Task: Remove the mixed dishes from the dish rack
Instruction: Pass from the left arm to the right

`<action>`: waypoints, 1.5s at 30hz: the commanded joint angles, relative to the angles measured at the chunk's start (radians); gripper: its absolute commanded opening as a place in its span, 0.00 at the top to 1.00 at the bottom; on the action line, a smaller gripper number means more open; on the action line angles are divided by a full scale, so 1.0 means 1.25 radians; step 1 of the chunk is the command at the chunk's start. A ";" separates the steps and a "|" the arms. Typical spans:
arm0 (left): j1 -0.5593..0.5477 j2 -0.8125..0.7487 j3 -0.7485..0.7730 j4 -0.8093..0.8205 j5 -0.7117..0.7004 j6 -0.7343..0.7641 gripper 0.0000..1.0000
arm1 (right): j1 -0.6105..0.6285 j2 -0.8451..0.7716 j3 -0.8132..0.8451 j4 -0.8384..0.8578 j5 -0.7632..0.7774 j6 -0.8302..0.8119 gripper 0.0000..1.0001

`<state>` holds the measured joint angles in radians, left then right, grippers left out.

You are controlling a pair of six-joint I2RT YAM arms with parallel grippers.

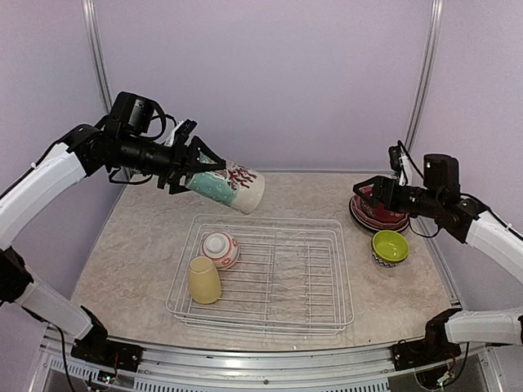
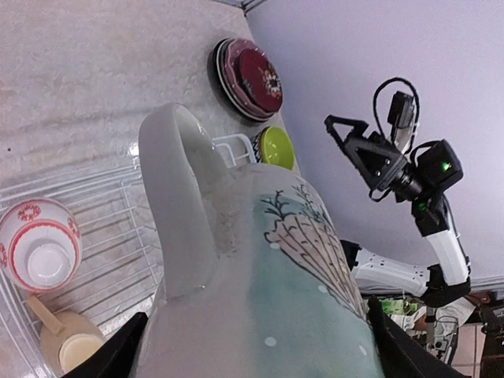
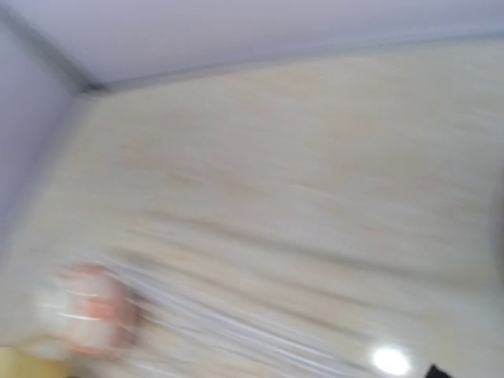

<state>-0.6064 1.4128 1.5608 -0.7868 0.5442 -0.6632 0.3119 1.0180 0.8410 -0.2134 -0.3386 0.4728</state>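
Your left gripper (image 1: 198, 169) holds the tall floral cup (image 1: 235, 187) aloft near the dish rack (image 1: 286, 278); your right gripper (image 1: 372, 189) gapes empty over the plates (image 1: 377, 219).

The tabletop (image 1: 131, 253) is a beige, stone-patterned surface. Pale lavender wall panels (image 1: 270, 73) enclose it at the back and on both sides. Silver metal posts (image 1: 99, 65) stand at the rear corners. An aluminium rail (image 1: 245, 359) runs along the near edge. A glare spot (image 3: 391, 360) shows on the tabletop.
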 commanded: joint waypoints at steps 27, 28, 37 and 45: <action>-0.071 0.140 -0.127 0.729 0.195 -0.236 0.73 | 0.351 0.313 0.047 0.838 -0.204 0.444 0.49; -0.069 0.141 -0.127 0.731 0.195 -0.237 0.73 | 0.351 0.308 0.043 0.852 -0.204 0.452 0.54; -0.052 0.140 -0.140 0.735 0.203 -0.244 0.64 | 0.349 0.279 0.051 0.840 -0.182 0.438 1.00; -0.012 0.086 -0.174 0.637 0.148 -0.190 0.01 | 0.339 0.220 0.069 0.653 -0.111 0.327 1.00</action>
<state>-0.6796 1.5932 1.3586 0.0772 0.8021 -0.9459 0.7525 1.3743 0.9009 0.7311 -0.5705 1.0042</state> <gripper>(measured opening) 0.910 0.140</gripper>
